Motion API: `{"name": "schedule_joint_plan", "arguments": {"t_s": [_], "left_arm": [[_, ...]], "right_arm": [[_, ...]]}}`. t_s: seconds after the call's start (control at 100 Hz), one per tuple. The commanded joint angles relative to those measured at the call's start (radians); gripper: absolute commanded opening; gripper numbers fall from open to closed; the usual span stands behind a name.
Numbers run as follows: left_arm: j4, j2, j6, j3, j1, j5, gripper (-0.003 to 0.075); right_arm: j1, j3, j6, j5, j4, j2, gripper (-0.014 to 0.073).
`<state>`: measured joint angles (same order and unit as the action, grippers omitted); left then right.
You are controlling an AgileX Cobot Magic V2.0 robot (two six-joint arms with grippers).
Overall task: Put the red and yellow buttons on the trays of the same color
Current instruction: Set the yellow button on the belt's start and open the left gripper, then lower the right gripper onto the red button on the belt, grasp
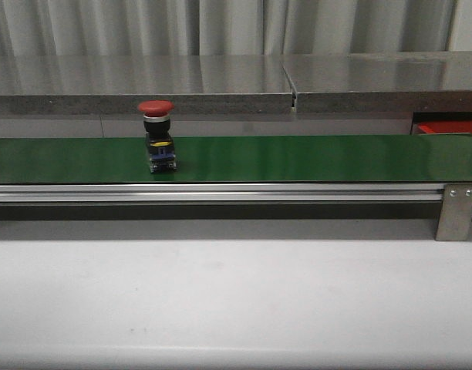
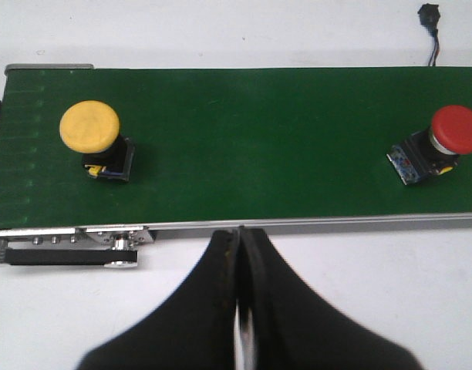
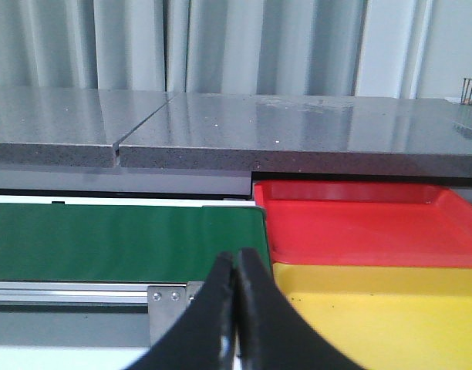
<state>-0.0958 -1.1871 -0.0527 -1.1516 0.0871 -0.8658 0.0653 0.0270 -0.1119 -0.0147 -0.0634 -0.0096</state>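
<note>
Front view: a red button (image 1: 156, 139) stands upright on the green belt (image 1: 313, 158), left of middle; a sliver of the red tray (image 1: 450, 129) shows past the belt's right end.

Left wrist view: the left gripper (image 2: 237, 239), fingers pressed together, hangs over the belt's near rail, between a yellow button (image 2: 93, 137) and the red button (image 2: 440, 146), well apart from both.

Right wrist view: the right gripper (image 3: 236, 266), fingers together, sits by the belt's end, just beside the red tray (image 3: 367, 223) and the yellow tray (image 3: 382, 316), which touch.
</note>
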Motion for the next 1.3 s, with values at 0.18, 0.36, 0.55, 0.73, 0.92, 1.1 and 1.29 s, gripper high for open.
{"name": "schedule_joint_plan", "arguments": {"t_s": [0.18, 0.36, 0.55, 0.73, 0.92, 1.1, 1.29], "left_arm": [[-0.011, 0.263, -0.001, 0.149, 0.011, 0.105, -0.0020], [-0.011, 0.434, -0.001, 0.288, 0.011, 0.139, -0.0020], [-0.011, 0.603, -0.001, 0.402, 0.011, 0.139, -0.0020], [-0.005, 0.705, -0.001, 0.442, 0.011, 0.132, -0.0020], [-0.004, 0.715, -0.001, 0.442, 0.011, 0.132, -0.0020], [-0.004, 0.715, -0.001, 0.442, 0.011, 0.132, -0.0020], [-0.004, 0.715, -0.001, 0.442, 0.011, 0.132, -0.0020]], "right_arm": [[0.004, -0.023, 0.003, -0.082, -0.012, -0.020, -0.0074], [0.005, -0.023, 0.003, -0.101, -0.012, -0.020, -0.0074], [0.005, -0.045, 0.003, -0.115, -0.012, -0.020, -0.0074], [0.005, -0.163, 0.003, 0.023, -0.012, 0.028, -0.0074], [0.004, -0.234, 0.003, 0.036, -0.013, 0.081, -0.0074], [0.001, -0.261, 0.003, 0.044, -0.011, 0.092, -0.0074], [0.001, -0.393, 0.013, 0.231, -0.011, 0.207, -0.0074]]}}
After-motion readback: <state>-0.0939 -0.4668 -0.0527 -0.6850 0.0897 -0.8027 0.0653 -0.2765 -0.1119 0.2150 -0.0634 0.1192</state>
